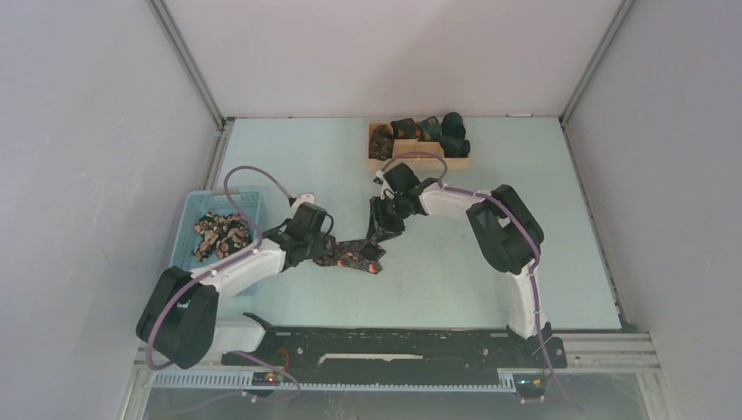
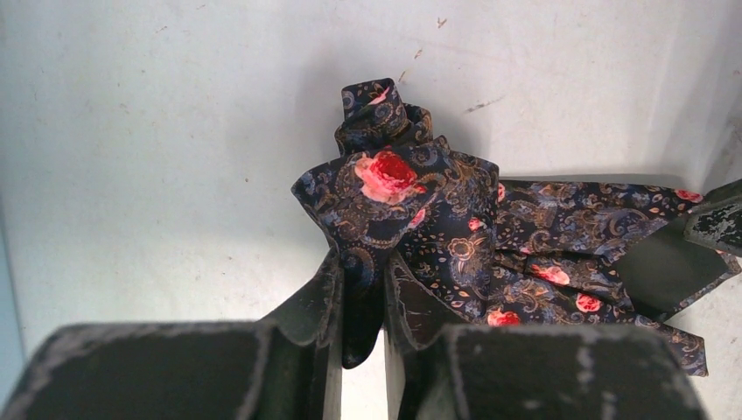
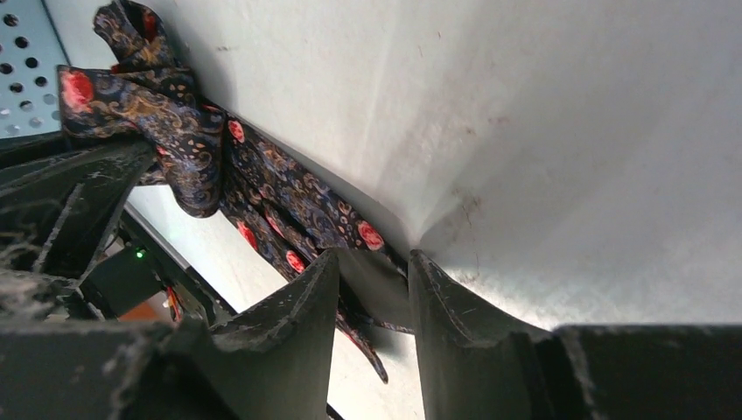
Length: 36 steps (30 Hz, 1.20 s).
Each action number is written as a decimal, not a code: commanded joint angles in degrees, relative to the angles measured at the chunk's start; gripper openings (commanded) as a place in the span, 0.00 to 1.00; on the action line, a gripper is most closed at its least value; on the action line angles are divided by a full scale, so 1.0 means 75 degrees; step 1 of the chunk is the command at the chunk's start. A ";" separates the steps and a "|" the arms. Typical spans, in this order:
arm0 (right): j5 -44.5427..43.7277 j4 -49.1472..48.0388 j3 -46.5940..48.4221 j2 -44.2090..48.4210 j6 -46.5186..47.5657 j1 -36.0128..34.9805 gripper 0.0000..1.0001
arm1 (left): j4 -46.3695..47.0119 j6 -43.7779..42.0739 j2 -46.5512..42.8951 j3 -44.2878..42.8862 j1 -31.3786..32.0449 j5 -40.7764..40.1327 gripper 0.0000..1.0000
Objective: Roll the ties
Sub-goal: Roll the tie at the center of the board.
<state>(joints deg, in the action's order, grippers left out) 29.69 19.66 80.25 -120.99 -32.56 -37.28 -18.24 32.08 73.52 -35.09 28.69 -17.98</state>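
Observation:
One dark floral tie (image 1: 354, 257) lies bunched on the table between the two arms. In the left wrist view the tie (image 2: 420, 210) is partly rolled, with a small coil at its far end. My left gripper (image 1: 325, 248) is shut on a fold of it, and the fabric shows pinched between the fingers (image 2: 361, 289). My right gripper (image 1: 378, 234) stands over the tie's right end and is part open around a strip of it (image 3: 372, 280), just above the table. The tie (image 3: 262, 188) runs from there to the left gripper.
A light-blue basket (image 1: 194, 210) at the left holds more loose ties (image 1: 219, 234). A wooden divided tray (image 1: 418, 161) at the back holds several rolled ties (image 1: 442, 131). The black rail (image 1: 394, 346) runs along the near edge.

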 commanded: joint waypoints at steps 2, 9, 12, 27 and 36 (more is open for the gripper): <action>-0.0617 0.0722 -0.0194 0.0533 0.0166 0.0093 0.39 | -0.0552 -0.0270 0.0079 -0.0441 0.0310 -0.0498 0.08; -0.0771 0.0963 -0.0224 0.1006 0.0350 0.0479 0.38 | -0.1022 -0.0280 0.0392 -0.0763 0.0737 -0.1288 0.07; -0.0773 0.0956 -0.0324 0.1154 0.0370 0.0584 0.38 | -0.1248 -0.0297 0.0562 -0.0925 0.0879 -0.1594 0.07; -0.0839 0.1079 -0.0592 0.1660 0.0507 0.0915 0.37 | -0.2266 -0.0184 0.1601 -0.1852 0.1664 -0.3036 0.06; -0.0842 0.1147 -0.0697 0.1890 0.0567 0.1055 0.37 | -0.2591 -0.0072 0.2104 -0.2203 0.1977 -0.3431 0.06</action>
<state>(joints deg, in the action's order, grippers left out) 23.90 28.10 75.66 -109.95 -29.26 -29.78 -35.73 30.98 88.20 -49.54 42.72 -39.83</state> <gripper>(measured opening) 0.370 0.184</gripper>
